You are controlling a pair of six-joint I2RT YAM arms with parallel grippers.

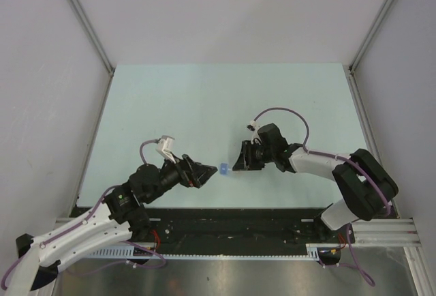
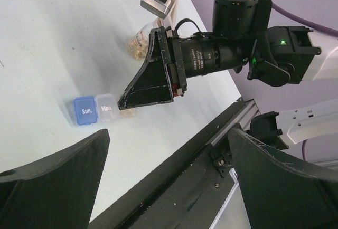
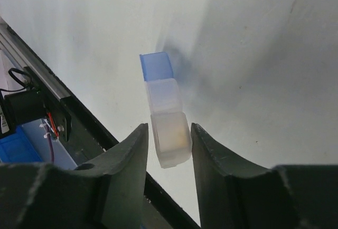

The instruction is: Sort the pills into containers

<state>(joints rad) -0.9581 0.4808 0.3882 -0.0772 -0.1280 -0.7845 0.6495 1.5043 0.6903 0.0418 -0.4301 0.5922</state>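
A small strip of pill containers (image 1: 223,169) lies on the pale table between both grippers. Its blue lid reads "Sun." (image 2: 84,110) and the clear one beside it "Mon." (image 2: 107,107). The third clear compartment (image 3: 170,134) has an orange-tan look inside; single pills cannot be told apart. My right gripper (image 3: 169,129) straddles this compartment, with a thin gap showing on each side, so it is open. A round clear jar with orange-tan contents (image 2: 140,41) stands behind the right gripper (image 2: 124,105). My left gripper (image 2: 169,134) hangs wide open and empty, just left of the strip.
The black rail (image 2: 211,150) runs along the table's near edge, close below both grippers. The right arm's wrist body (image 2: 211,55) reaches across above the jar. Grey walls (image 1: 48,71) enclose the table on the left, right and back.
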